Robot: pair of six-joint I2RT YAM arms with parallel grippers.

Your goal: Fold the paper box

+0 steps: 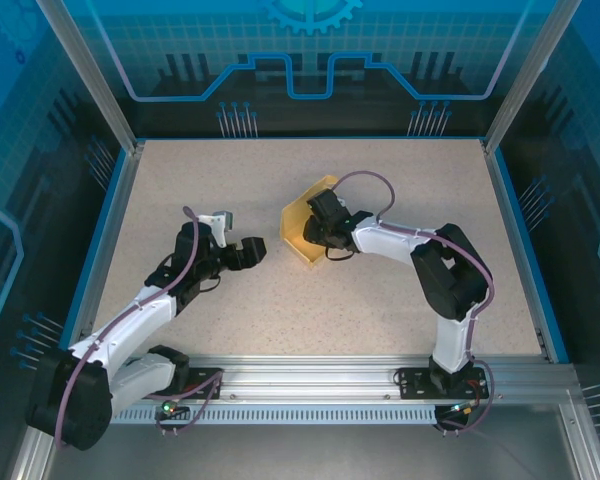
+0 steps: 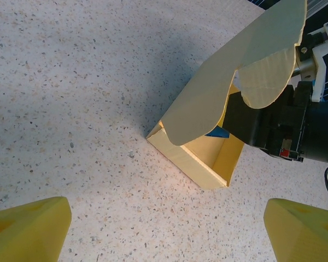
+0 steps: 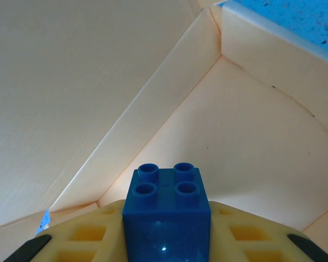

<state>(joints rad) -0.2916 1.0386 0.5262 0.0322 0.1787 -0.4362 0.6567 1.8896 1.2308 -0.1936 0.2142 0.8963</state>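
The paper box, creased pale cardboard, surrounds right jaws clamping a studded blue brick; left jaws gape empty.

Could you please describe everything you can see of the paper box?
The paper box is pale yellow thin cardboard, partly folded: creased walls form an open rectangular tray on the speckled table, near its middle, with a round-edged flap raised above it. The right gripper reaches inside holding a blue brick.
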